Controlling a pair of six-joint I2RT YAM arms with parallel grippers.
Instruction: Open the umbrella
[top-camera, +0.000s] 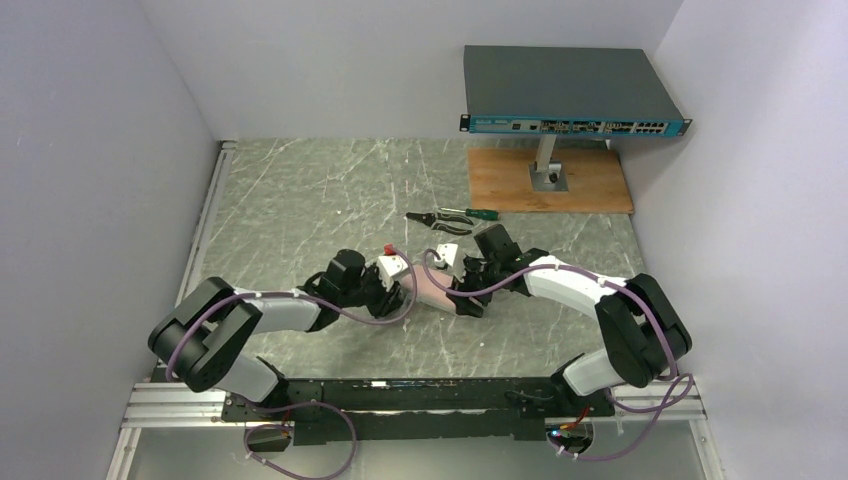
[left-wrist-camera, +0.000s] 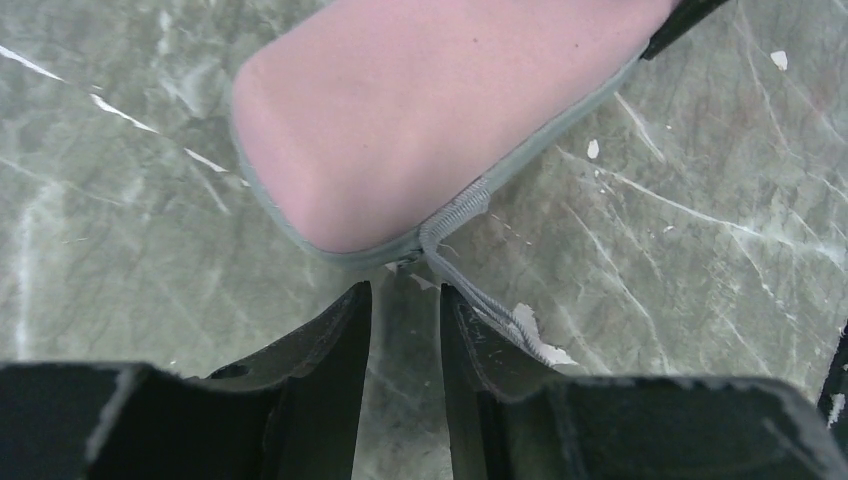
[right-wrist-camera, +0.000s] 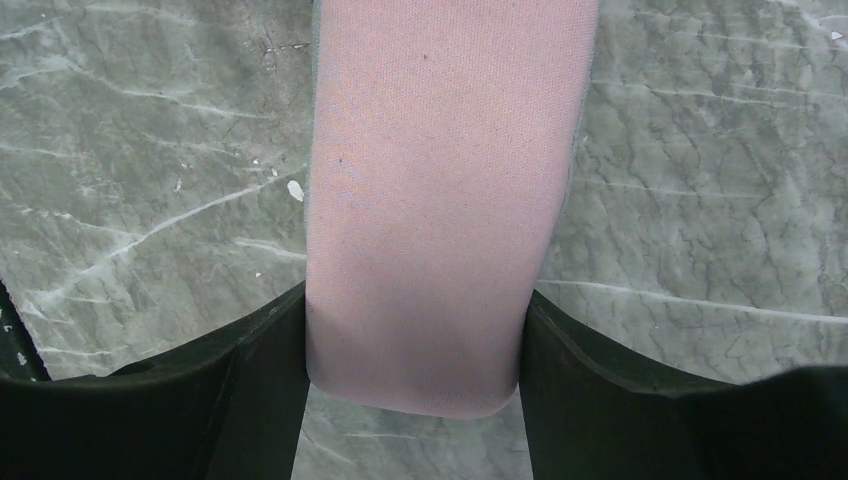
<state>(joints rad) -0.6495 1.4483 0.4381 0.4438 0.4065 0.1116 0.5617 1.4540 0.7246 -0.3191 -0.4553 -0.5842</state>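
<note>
A plump pale pink fabric case (top-camera: 432, 290) with a grey zipper edge lies on the marble table between my two grippers. The umbrella itself is hidden; no shaft, handle or black lining shows. My right gripper (right-wrist-camera: 412, 340) is shut across one end of the case (right-wrist-camera: 440, 200), a finger pressing each side. My left gripper (left-wrist-camera: 405, 300) is open by a narrow gap, just short of the case's other rounded end (left-wrist-camera: 400, 120). The grey zipper tail (left-wrist-camera: 470, 295) lies over its right finger, not between the jaws. From above, the left gripper (top-camera: 403, 283) and the right gripper (top-camera: 462, 298) flank the case.
Black pliers (top-camera: 440, 222) and a green-handled screwdriver (top-camera: 478, 213) lie just behind the grippers. A wooden board (top-camera: 590, 185) at the back right carries a post holding a network switch (top-camera: 570, 90). White walls close in the left, back and right.
</note>
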